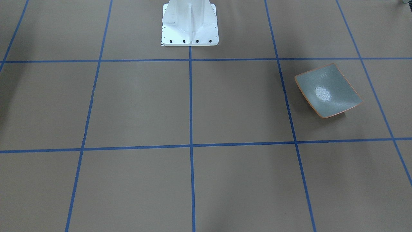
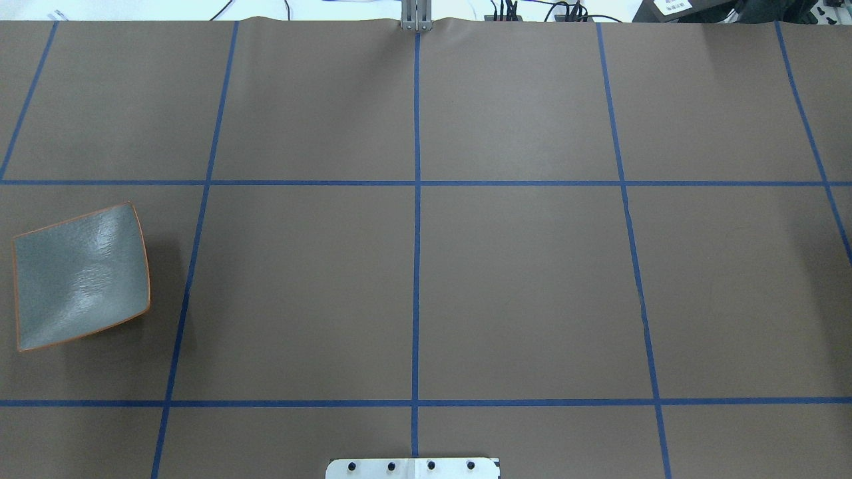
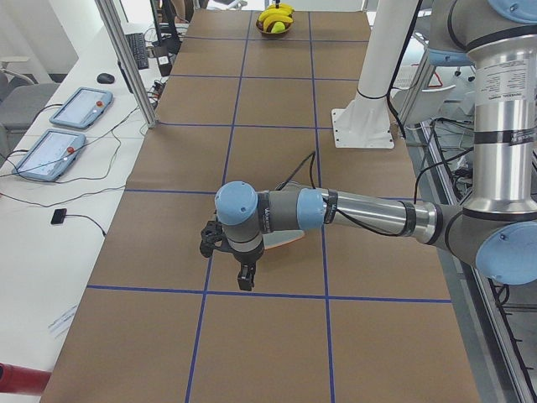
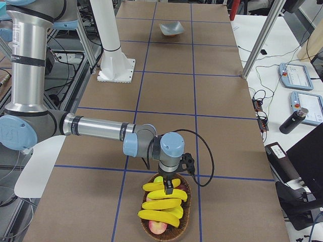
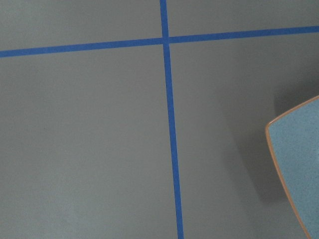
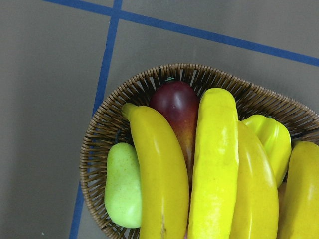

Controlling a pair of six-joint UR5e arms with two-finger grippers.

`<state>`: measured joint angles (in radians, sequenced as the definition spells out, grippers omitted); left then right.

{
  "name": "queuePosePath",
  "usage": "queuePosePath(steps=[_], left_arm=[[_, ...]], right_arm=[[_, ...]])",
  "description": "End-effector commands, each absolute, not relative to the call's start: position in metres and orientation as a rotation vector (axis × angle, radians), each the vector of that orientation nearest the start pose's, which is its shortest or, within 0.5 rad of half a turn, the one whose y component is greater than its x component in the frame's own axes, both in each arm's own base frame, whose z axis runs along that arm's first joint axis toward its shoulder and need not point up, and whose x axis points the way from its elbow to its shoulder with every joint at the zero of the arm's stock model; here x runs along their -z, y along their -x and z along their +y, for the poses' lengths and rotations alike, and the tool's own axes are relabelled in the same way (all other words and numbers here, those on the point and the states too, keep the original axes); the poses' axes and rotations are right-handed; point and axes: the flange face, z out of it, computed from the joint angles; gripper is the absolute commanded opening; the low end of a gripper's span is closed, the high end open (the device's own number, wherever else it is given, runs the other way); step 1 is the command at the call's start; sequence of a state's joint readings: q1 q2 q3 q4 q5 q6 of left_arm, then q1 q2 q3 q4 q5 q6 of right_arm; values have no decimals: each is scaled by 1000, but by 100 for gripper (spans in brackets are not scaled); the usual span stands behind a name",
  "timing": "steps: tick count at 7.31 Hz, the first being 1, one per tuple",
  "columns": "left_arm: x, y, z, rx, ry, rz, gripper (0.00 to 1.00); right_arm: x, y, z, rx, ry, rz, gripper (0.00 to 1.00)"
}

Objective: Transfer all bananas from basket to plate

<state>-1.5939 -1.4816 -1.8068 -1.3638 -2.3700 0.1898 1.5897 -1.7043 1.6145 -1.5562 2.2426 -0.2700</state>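
Several yellow bananas [image 6: 159,174] lie across a woven basket [image 6: 99,134] at the table's end on my right; they also show in the exterior right view [image 4: 161,204]. My right gripper [image 4: 169,187] hangs just over them; I cannot tell whether it is open or shut. The grey-green plate [image 2: 80,276] with an orange rim sits empty at the other end and also shows in the front-facing view [image 1: 328,90]. My left gripper [image 3: 245,275] hovers beside the plate, which the arm partly hides; I cannot tell its state. A plate corner [image 5: 299,164] shows in the left wrist view.
The basket also holds a red fruit [image 6: 177,107], a green pear [image 6: 122,184] and a yellow pepper-like fruit [image 6: 271,137]. The white robot base [image 1: 190,24] stands at the table's middle edge. Blue tape lines grid the brown table. A metal post [image 3: 126,59] stands at the operators' side.
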Motion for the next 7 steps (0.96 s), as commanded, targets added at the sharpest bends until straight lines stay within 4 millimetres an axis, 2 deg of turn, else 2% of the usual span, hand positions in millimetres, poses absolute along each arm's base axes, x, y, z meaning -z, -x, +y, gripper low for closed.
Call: queuePosePath(steps=[1, 2, 4, 6, 7], left_arm=[[-600, 71, -449, -162, -89, 795, 100], [-602, 70, -450, -163, -87, 795, 100], [-601, 70, -451, -167, -95, 795, 100], [-594, 71, -454, -186, -156, 790, 100], [-598, 71, -453, -183, -149, 794, 100]], right_arm=[[-702, -79, -428, 219, -31, -676, 100], [-696, -80, -430, 219, -41, -674, 100], [-666, -81, -431, 243, -101, -664, 100], [-657, -81, -439, 247, -124, -666, 100], [-651, -81, -457, 266, -178, -658, 100]])
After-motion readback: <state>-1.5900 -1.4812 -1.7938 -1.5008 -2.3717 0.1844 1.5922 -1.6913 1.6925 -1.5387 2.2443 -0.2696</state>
